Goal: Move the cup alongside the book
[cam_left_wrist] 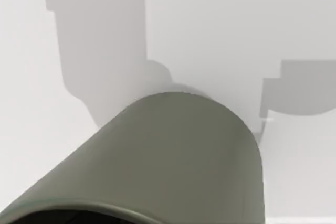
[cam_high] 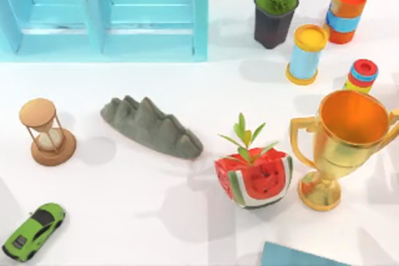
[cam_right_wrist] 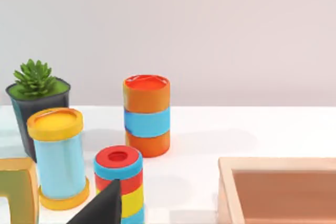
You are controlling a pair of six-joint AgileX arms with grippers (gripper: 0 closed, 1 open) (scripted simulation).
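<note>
A grey-green cup (cam_left_wrist: 173,161), a plain cylinder with a dark rim, lies very close to the left wrist camera over the white table, where arm shadows fall. Whether anything grips it cannot be told. The book (cam_high: 298,256) is a flat teal slab, and just one corner of it pokes in at the top view's bottom edge, right of centre. My right gripper (cam_right_wrist: 107,208) appears as one dark pointed tip in the right wrist view, in front of a striped can (cam_right_wrist: 118,182).
A gold trophy (cam_high: 340,144) and a watermelon planter (cam_high: 254,175) stand just above the book's corner. Cans (cam_high: 307,53), a potted succulent (cam_high: 274,14), a grey rock (cam_high: 153,127), an hourglass (cam_high: 47,132), a green toy car (cam_high: 34,230) and a blue cabinet (cam_high: 103,14) stand around. A wooden tray (cam_right_wrist: 278,190) lies at the right.
</note>
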